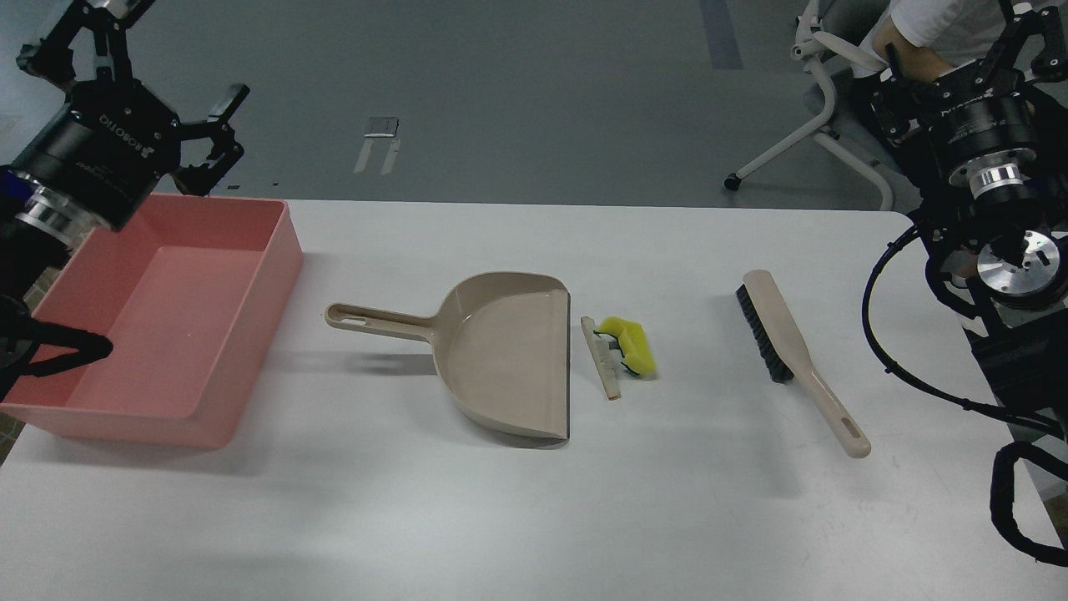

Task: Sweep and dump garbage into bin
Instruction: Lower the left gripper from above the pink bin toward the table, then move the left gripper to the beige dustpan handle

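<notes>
Fingers (219, 127) spread above bin (250, 334); dustpan (501, 351) beside garbage (630, 346).

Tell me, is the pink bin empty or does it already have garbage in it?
Empty. The bin shows only bare pink floor; the yellow sponge chunk and beige strip lie on the table by the dustpan.

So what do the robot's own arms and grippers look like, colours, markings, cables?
Both are black. The left gripper has angular black fingers and white lettering on its round body above a silver ring. The right gripper has a similar lettered black body, silver metal rings, and black cables looping beside it.
</notes>
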Robot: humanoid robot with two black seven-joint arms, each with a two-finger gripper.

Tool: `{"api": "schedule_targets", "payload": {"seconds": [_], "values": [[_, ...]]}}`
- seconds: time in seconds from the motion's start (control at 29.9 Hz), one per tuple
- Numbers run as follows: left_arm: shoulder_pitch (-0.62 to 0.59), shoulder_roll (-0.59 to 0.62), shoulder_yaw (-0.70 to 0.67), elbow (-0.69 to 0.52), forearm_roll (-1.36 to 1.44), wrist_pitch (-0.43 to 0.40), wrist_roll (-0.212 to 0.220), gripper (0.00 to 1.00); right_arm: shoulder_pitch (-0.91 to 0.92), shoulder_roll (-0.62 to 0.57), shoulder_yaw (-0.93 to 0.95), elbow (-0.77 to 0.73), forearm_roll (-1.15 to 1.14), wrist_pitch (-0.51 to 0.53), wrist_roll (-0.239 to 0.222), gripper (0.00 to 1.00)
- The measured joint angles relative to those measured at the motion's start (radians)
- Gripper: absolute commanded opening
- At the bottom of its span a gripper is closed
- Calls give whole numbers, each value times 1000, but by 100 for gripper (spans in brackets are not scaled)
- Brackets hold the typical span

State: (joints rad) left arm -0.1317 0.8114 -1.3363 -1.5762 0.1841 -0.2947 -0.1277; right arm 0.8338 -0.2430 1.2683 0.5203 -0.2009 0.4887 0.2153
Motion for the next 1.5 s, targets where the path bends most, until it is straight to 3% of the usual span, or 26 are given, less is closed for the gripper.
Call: {"api": "schedule_targets", "payload": {"seconds": [0.2, 0.47, 0.6, 0.87, 1.17, 1.5], "values": [[314, -6, -120, -167, 3, -13, -9, 99, -9, -12, 0, -1, 0, 0, 0, 100], [498, -53, -175, -188, 5, -162, -13, 98, -13, -22, -1, -1, 0, 0, 0, 100], [577, -93, -224, -178, 15, -191, -12, 98, -18, -35, -2, 0, 0, 0, 0, 100], [592, -188, -234, -172, 294, -174, -5, 95, -38, -39, -3, 1, -1, 0, -1, 100], [582, -317, -230, -180, 701, -97, -4, 94, -40, -35, -5, 3, -2, 0, -1, 100], [512, -395, -160, -145, 816, 14, 23, 96, -44, -39, -5, 5, -3, 0, -1, 100]]}}
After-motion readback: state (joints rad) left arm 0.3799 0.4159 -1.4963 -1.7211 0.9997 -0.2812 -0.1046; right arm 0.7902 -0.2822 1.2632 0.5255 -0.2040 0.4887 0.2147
